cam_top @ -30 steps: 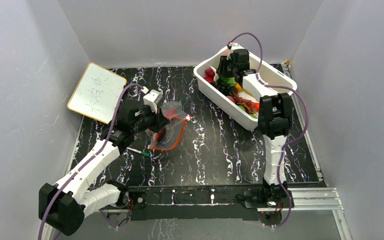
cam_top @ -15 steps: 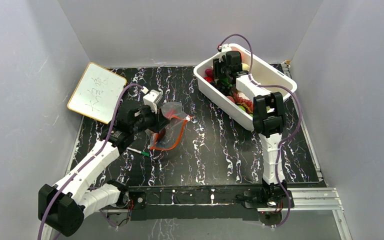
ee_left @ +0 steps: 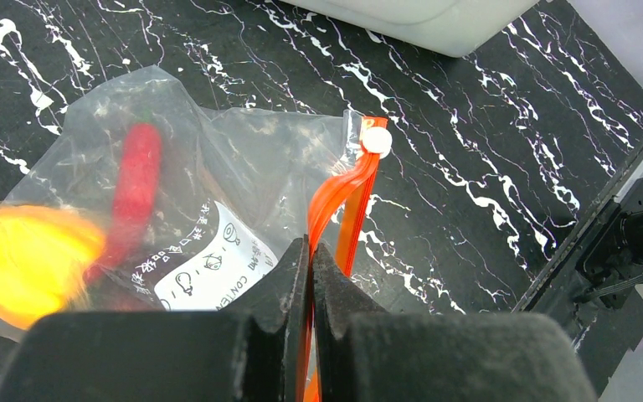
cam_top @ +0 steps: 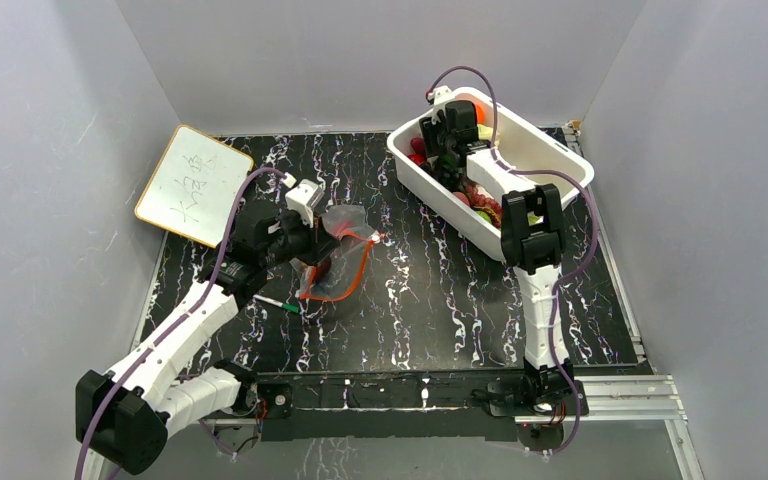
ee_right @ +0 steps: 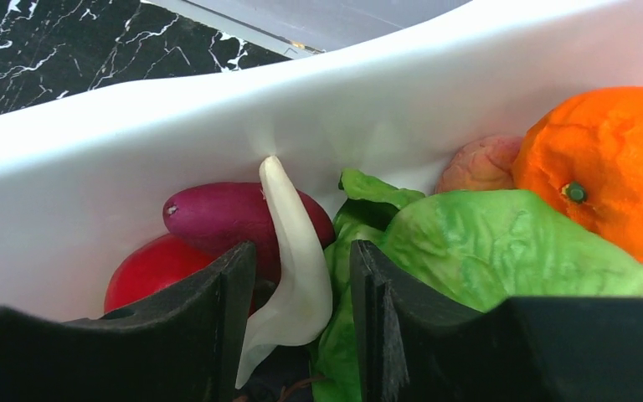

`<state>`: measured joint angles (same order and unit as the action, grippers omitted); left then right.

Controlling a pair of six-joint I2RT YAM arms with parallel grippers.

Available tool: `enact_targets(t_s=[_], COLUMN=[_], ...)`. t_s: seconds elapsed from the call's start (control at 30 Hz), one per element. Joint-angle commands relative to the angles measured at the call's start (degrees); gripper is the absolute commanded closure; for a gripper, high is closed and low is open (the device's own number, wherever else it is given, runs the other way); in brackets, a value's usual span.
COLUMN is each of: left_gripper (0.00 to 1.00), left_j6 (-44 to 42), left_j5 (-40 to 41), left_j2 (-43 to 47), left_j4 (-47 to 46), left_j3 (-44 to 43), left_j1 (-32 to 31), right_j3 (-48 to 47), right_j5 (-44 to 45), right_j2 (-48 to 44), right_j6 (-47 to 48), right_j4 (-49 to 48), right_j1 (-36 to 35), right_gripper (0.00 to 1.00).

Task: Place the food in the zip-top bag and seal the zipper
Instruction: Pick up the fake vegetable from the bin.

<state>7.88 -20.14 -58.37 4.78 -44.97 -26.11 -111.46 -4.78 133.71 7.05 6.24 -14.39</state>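
We note the left tool (ee_left: 310,251) clamped on the zipper (ee_left: 347,188) of the zip-top bag (ee_left: 243,159), left of centre on the worktop (ee_left: 469,134). We see the right tool (ee_right: 303,255) parted astride a white food piece (ee_right: 289,209) in the tub (ee_right: 92,159).

The zip-top bag (ee_left: 243,159) is clear, crinkly plastic, its zipper (ee_left: 339,197) glossy. The white tub (ee_right: 92,167) is smooth plastic. The toy orange (ee_right: 611,159) is dimpled.

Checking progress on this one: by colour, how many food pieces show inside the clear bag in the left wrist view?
Red: 1, the red piece, chilli-shaped
Yellow: 1, the yellow piece, blurred at the near edge
Total: 2 visible inside the zip-top bag
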Motion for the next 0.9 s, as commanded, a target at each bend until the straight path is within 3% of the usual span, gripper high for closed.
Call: enact_targets(t_s=[0.0,0.07,0.2,0.5,0.87], left_gripper=[1.0,1.0,1.0,1.0,1.0], left_j6=[-0.67,-0.68,-0.7,-0.6,0.07], left_j5=[-1.11,-1.21,-1.18,-1.04,-0.77], left_j2=[2.04,2.05,2.19,2.44,3.71], left_j4=[-1.06,-1.13,-1.13,-1.51,-2.14], left_j3=[-0.08,-0.04,-0.05,-0.05,0.43], left_j1=[-0.37,-0.35,-0.35,-0.35,-0.35], right_j3=[-3.77,-4.2,-4.29,-3.63,0.77], right_j5=[2.6,2.74,2.27,0.15,-1.73], right_j2=[2.12,2.42,1.98,-0.56,-8.23], right_j6=[2.16,2.49,3.05,2.86,3.37], right_j4=[-1.02,-0.88,-1.04,-0.63,-1.66], right_j1=[-0.18,-0.34,-0.53,-0.54,-0.54], right_gripper=[0.56,0.57,0.72,0.9,0.98])
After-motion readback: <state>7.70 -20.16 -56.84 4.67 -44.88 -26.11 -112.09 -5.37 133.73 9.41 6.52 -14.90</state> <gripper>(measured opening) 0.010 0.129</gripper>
